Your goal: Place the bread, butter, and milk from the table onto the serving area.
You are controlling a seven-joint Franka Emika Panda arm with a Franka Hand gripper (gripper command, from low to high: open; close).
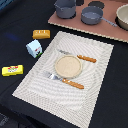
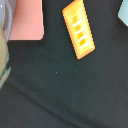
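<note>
The bread [image 1: 41, 34], a golden-orange loaf, lies on the dark tabletop beyond the serving area's far left corner. It shows near the top middle of the wrist view [image 2: 78, 28], lying at a slant with its scored top up. The milk [image 1: 34, 48], a small white carton, stands just off the mat's left edge. A pale corner at the wrist view's edge [image 2: 124, 12] may be the milk. The butter [image 1: 12, 70], a flat yellow packet, lies further toward the exterior view's left. The serving area [image 1: 95, 85] is a beige striped mat with a tan plate [image 1: 68, 65]. A gripper finger shows at the wrist view's left edge.
A knife [image 1: 82, 58] and a fork [image 1: 65, 80] with orange handles flank the plate. A brown board [image 1: 75, 22] at the back carries two grey pots [image 1: 92, 14] and a bowl [image 1: 124, 15]. The board's corner shows in the wrist view [image 2: 27, 20].
</note>
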